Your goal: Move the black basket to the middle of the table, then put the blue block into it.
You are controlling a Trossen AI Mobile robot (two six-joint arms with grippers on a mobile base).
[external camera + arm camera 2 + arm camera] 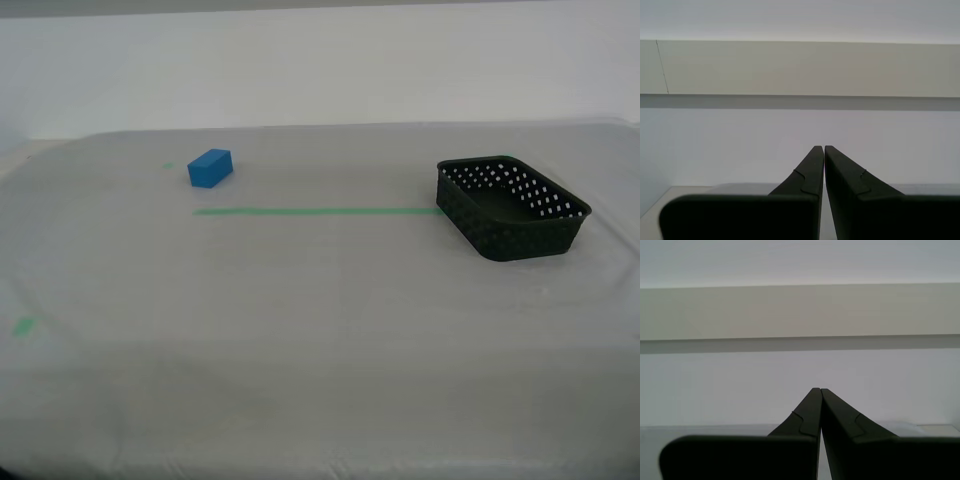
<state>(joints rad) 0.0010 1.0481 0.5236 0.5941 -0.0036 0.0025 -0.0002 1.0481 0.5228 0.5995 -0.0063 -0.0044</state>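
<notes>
Over at ten o'clock in the exterior view sits the small, solid, bright-blue rectangular block (pixel 210 168), plain-faced, resting flat on the wide counter covered in pale grey-white cloth (pixel 300 330). Just below it a thin green tape line (pixel 318 211) runs toward three o'clock, and a small green tape bit (pixel 24 325) lies near the eight o'clock edge. At two to three o'clock stands the shallow rectangular black plastic basket (pixel 512 208), its corners rounded, its walls pierced by rows of small holes, its hollow showing nothing inside; it touches the tape line's end and is well apart from the block.

Neither arm shows in the exterior view. My second pincer (pixel 824 148) has its tips pressed together, pinching nothing, aimed at a plain wall; my first pincer (pixel 819 390) is likewise pressed together on nothing.

I judge nothing is done yet: the basket is off to the side and the block is outside it. The light basket may skid or tip if gripped on one thin wall and dragged, and bunching cloth could catch it. A misaligned grip could push the small block away.
</notes>
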